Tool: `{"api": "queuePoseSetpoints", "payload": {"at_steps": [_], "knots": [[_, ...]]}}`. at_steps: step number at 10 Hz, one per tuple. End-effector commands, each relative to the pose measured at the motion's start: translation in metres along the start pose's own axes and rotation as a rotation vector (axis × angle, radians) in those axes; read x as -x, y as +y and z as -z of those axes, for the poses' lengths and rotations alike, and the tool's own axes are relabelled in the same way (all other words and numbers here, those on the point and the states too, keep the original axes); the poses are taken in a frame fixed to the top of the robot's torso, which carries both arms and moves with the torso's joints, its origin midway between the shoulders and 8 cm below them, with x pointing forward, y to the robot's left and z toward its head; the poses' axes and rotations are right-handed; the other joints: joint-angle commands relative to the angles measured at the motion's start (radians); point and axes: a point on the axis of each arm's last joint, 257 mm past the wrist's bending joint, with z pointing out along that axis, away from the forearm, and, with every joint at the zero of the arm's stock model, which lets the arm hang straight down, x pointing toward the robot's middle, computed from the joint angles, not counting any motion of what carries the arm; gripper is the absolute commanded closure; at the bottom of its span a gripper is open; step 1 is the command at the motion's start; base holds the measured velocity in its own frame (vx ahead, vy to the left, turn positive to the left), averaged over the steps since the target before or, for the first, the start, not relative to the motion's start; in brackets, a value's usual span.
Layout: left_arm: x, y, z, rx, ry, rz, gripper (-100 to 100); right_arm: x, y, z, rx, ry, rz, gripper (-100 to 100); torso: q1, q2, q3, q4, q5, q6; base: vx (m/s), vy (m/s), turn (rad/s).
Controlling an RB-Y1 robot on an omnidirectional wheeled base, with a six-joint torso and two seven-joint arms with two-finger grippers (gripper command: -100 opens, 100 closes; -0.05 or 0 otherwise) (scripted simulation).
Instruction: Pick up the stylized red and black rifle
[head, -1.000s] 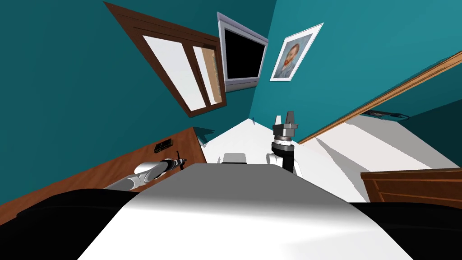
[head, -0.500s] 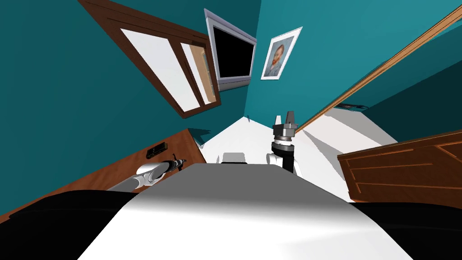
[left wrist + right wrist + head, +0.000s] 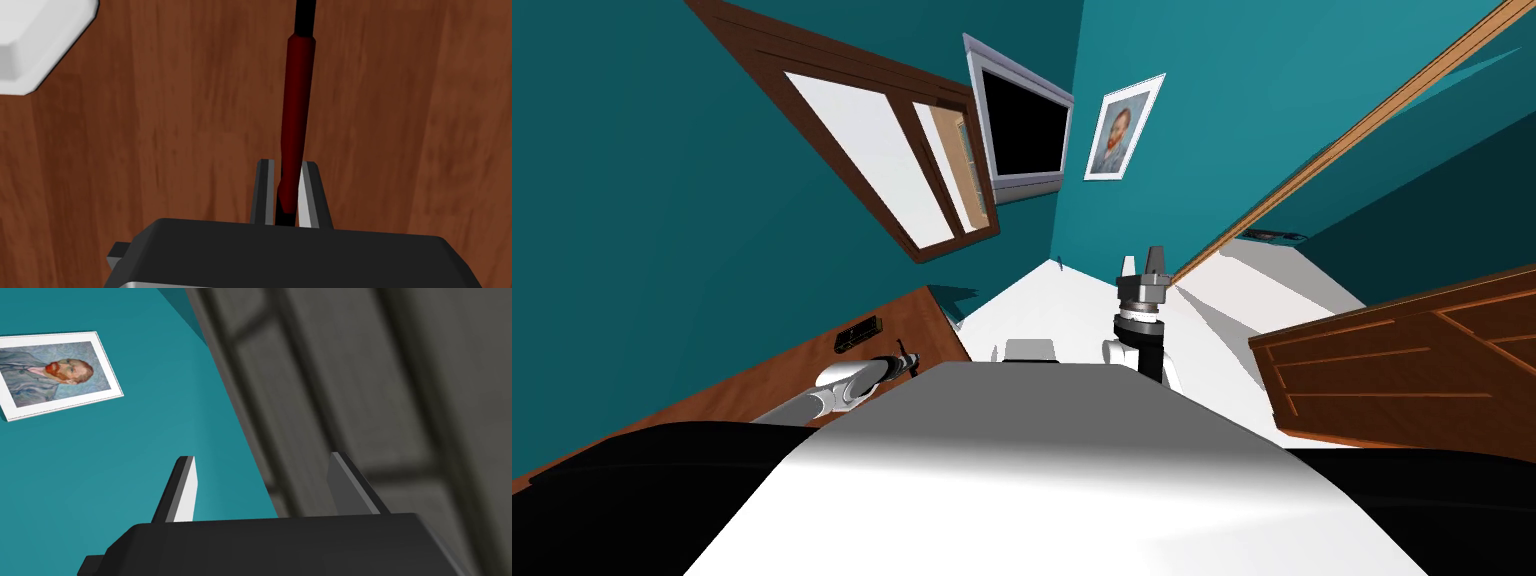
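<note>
Left tool (image 3: 287, 167) is clamping the red and black rifle (image 3: 297, 110) near one end, fingers pressing its sides. The rifle is reaching out over the wooden tabletop (image 3: 150, 150). Grasp judged made; lift-off unconfirmed and remaining. Right tool (image 3: 261, 458) is idling, fingers wide apart, holding nothing.

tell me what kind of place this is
Likely a furnished room in a house, perhaps a study: teal walls, a framed portrait, a brown-framed window, and a wooden tabletop where the left claw grips the red and black rifle.
</note>
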Motion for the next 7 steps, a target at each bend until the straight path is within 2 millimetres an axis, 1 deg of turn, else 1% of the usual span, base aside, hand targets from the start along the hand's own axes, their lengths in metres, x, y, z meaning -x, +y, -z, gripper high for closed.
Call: {"api": "queuePoseSetpoints", "payload": {"at_steps": [1, 2, 3, 4, 5, 7], "knots": [[0.0, 0.0, 0.0, 0.0, 0.0, 0.0, 100, 0.0, 0.0, 0.0, 0.0, 0.0, 0.0, 0, 0.0, 0.0, 0.0, 0.0, 0.0, 0.0, 0.0, 0.0, 0.0], [0.0, 0.0, 0.0, 0.0, 0.0, 0.0, 100, 0.0, 0.0, 0.0, 0.0, 0.0, 0.0, 0, 0.0, 0.0, 0.0, 0.0, 0.0, 0.0, 0.0, 0.0, 0.0], [0.0, 0.0, 0.0, 0.0, 0.0, -0.001, 0, 0.0, 0.0, 0.0, 0.0, 0.0, 0.0, 0, 0.0, 0.0, 0.0, 0.0, 0.0, 0.0, 0.0, 0.0, 0.0], [-0.001, 0.003, 0.005, 0.009, 0.0, -0.026, 100, 0.0, 0.0, 0.0, 0.0, 0.0, 0.0, 0, 0.0, 0.0, 0.0, 0.0, 0.0, 0.0, 0.083, -0.012, 0.223], [-0.002, 0.007, 0.009, 0.017, 0.001, -0.05, 100, 0.0, 0.0, 0.0, 0.0, 0.0, 0.0, 0, -0.001, -0.004, -0.002, -0.001, -0.001, -0.002, 0.137, -0.017, 0.328], [-0.003, 0.012, 0.016, 0.031, 0.0, -0.088, 100, 0.0, 0.0, 0.0, 0.0, 0.0, 0.0, 0, -0.003, -0.007, -0.004, -0.001, -0.001, -0.001, 0.116, -0.04, 0.193]]}}
